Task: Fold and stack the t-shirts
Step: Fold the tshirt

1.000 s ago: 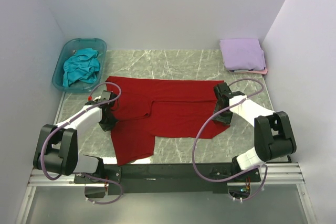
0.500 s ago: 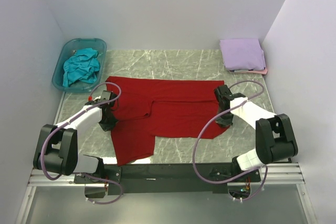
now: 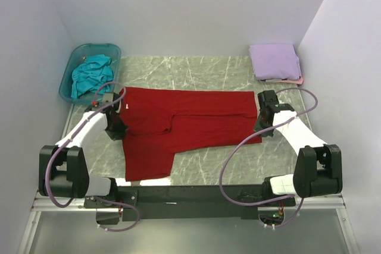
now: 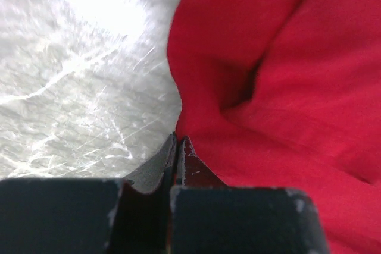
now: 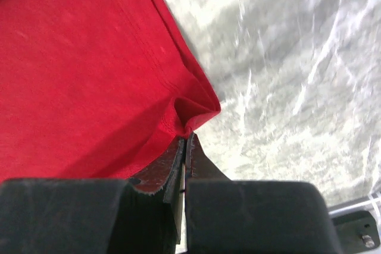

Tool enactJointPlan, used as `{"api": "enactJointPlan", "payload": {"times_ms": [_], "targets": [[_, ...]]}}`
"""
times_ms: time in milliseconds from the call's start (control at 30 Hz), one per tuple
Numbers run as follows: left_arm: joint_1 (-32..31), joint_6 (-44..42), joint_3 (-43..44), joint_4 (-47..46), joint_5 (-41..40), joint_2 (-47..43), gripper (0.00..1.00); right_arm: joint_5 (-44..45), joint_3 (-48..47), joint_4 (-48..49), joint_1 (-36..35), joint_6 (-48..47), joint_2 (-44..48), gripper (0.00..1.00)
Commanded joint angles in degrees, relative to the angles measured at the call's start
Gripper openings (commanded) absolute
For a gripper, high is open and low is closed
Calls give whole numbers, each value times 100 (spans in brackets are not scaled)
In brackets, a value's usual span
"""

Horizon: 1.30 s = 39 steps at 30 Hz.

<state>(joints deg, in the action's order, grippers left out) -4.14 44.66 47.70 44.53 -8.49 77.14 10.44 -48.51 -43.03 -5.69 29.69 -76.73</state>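
Both of my grippers are pinched shut on the deep red t-shirt [image 3: 190, 123]. My left gripper [image 4: 177, 142] is closed tight on the shirt's left edge, with a bit of red cloth between its jaws. My right gripper [image 5: 186, 137] is closed tight on the shirt's right corner, where the hem bunches up a little.

The deep red t-shirt lies spread wide on the counter [image 3: 202, 69], stretched between my two grippers. It is not neat yet. One part of it sticks out toward me at its near left side, and there are creases across its middle. I think I am only starting to fold this one.

Two shirts look finished. The lavender t-shirt [image 3: 274, 60] sits folded past the red shirt's far right corner. It lies on top of the pale pink t-shirt [image 3: 297, 80], and only a thin pink edge peeks out.

The teal t-shirt [image 3: 90, 75] is in a crumpled heap inside the plastic tub [image 3: 110, 49], past the red shirt's far left corner. Nobody has folded it yet.

So I think about half the job is done. I need to fold the red one and stack it, then do the teal one.
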Motion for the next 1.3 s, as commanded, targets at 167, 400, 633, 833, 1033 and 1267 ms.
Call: {"api": "enactJointPlan", "payload": {"times_ms": [167,400,633,833,1033,1267], "targets": [[256,-537,1126,538,233,266,1,-130,-720,198,191,-51,-272,0],[518,-704,1759,644,383,739,1,-139,-1257,260,367,-104,-720,0],[608,-705,2663,618,541,1575,1,-86,-1828,339,367,-130,-1370,0],[608,-757,3447,644,770,2436,1,-59,-2276,435,367,-148,-1871,0],[608,-766,3948,679,735,2981,1,-51,-2549,549,367,-174,-2372,0],[608,-740,4072,671,489,3237,1,-59,-2663,725,385,-166,-2663,0]]}}
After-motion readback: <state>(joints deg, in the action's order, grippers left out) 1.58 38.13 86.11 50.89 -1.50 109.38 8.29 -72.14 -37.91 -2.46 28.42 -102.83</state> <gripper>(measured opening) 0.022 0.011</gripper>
